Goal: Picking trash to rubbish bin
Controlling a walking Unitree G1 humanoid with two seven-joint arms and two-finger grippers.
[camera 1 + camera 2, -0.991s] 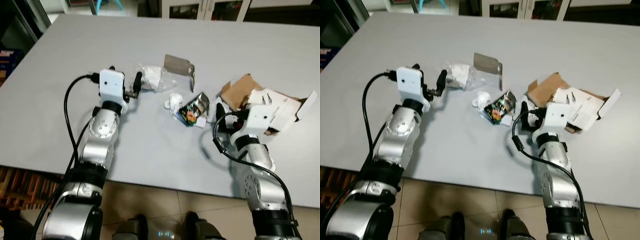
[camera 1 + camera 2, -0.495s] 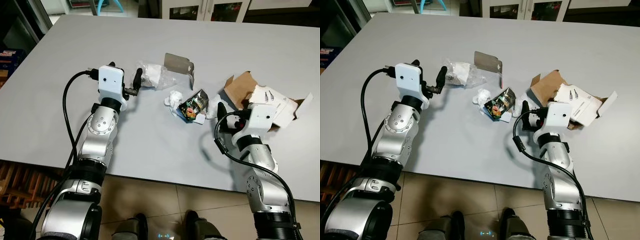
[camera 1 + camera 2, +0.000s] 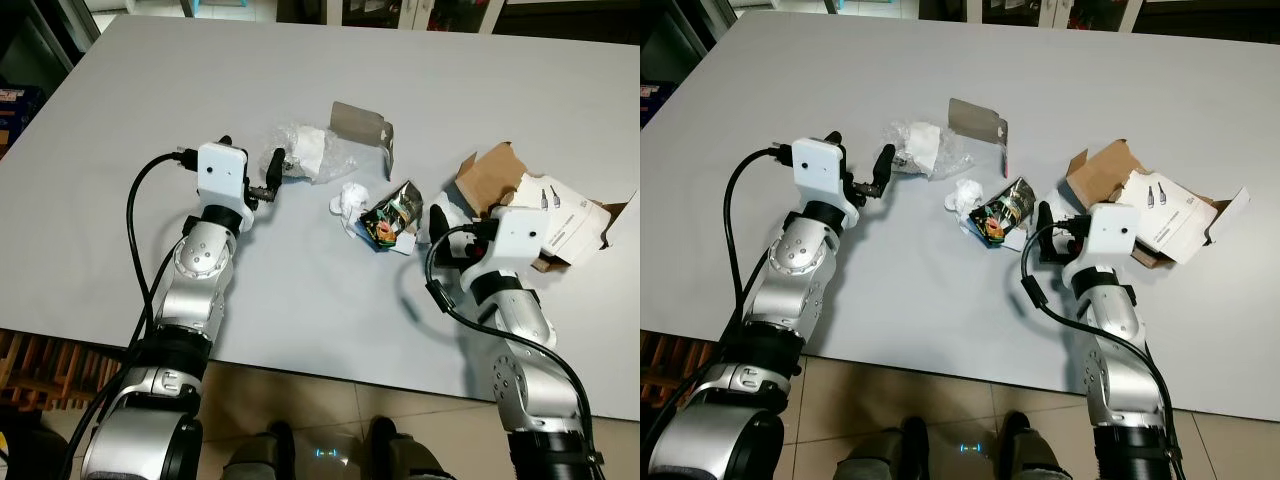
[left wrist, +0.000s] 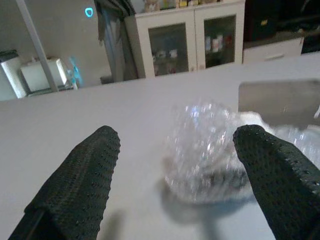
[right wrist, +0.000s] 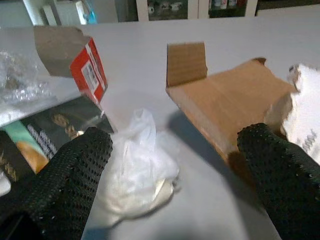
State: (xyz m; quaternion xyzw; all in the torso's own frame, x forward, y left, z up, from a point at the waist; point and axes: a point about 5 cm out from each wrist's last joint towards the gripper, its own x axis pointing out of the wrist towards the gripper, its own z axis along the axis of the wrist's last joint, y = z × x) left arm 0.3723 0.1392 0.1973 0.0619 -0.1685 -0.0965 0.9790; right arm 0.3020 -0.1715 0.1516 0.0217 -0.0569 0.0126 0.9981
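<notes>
You cannot see a rubbish bin, and the white box (image 3: 570, 222) runs nearly to the right edge of the head views. What lies inside the clear plastic wrap (image 4: 210, 150) is blurred in the left wrist view; you can make out only something white and something dark grey within it. Behind the wrap stands a grey card box (image 3: 360, 131), whose red printed side you see in the right wrist view.

The trash lies in a loose cluster on the grey table (image 3: 300, 290): the clear wrap at the left, a crumpled white tissue (image 3: 349, 203) touching a dark snack wrapper (image 3: 390, 215) with green and orange print, a small white plastic bag (image 5: 137, 175), and a torn brown cardboard box (image 5: 230, 105) under the white one.

Your left gripper (image 4: 180, 165) is spread wide, its fingers (image 4: 85, 170) framing the clear wrap without touching it. Your right gripper (image 5: 175, 175) is also spread wide and holds nothing, with the white bag between its fingers.

Since half a second ago, both arms keep about the same posture; the camera has shifted slightly, and the litter lies as it did.
</notes>
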